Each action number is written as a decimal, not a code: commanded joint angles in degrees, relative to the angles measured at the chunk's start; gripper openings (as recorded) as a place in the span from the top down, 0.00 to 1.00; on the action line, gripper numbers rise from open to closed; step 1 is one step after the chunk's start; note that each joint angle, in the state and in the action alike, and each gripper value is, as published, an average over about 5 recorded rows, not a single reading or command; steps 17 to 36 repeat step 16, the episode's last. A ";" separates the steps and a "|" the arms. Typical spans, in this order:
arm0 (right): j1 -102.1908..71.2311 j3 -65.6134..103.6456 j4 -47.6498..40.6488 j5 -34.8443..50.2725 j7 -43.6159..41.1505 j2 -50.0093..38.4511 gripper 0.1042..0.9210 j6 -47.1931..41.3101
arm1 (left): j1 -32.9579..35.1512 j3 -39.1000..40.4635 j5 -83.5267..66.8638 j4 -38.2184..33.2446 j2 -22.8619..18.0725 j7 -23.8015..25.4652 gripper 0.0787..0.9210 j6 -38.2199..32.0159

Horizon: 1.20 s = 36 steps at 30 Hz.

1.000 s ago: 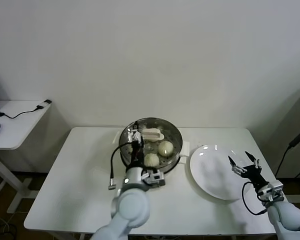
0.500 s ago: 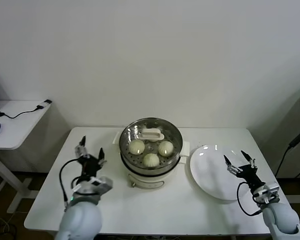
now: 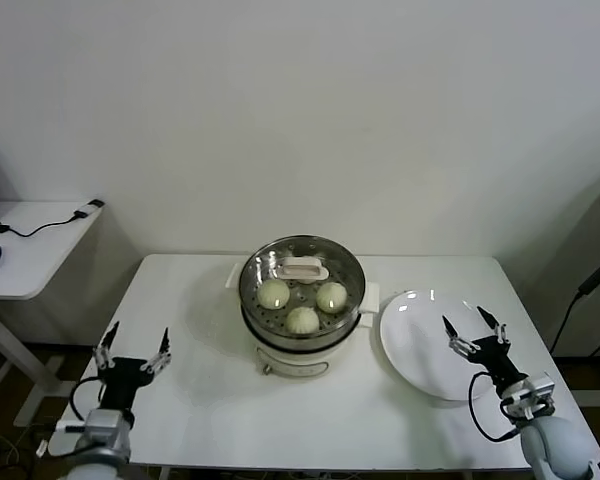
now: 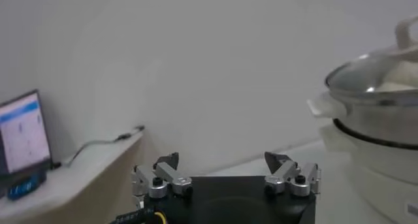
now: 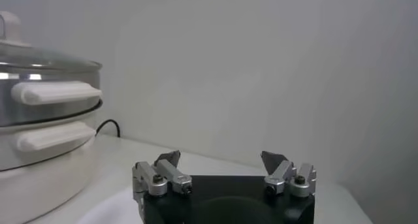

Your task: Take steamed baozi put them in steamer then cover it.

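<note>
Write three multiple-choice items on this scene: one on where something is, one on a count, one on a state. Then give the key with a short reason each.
1. Where is the white plate?
A. Right of the steamer, on the table
B. On top of the steamer
C. On the side desk

2. How many baozi show in the steamer?
A. One
B. Three
C. Five

3. How is the steamer?
A. Uncovered
B. Tipped over
C. Covered by the glass lid

Key:
1 A: in the head view it lies flat beside the pot, under the open right gripper.
2 B: three buns can be counted through the glass.
3 C: the lid's white handle sits on top, and the open left gripper is far off at the table's left edge.
</note>
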 commanded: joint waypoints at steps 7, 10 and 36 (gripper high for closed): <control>-2.20 1.74 1.18 -0.58 0.16 1.57 0.12 0.91 | 6.13 -7.72 -16.08 1.82 -2.54 2.97 0.12 -12.05; -2.51 1.91 1.44 -0.63 0.20 1.76 0.12 0.90 | 6.02 -7.69 -15.38 1.52 -2.41 3.61 0.12 -12.10; -2.83 2.09 1.81 -0.79 0.20 2.43 0.12 0.90 | 5.64 -7.46 -14.03 1.16 -2.37 4.18 0.12 -11.64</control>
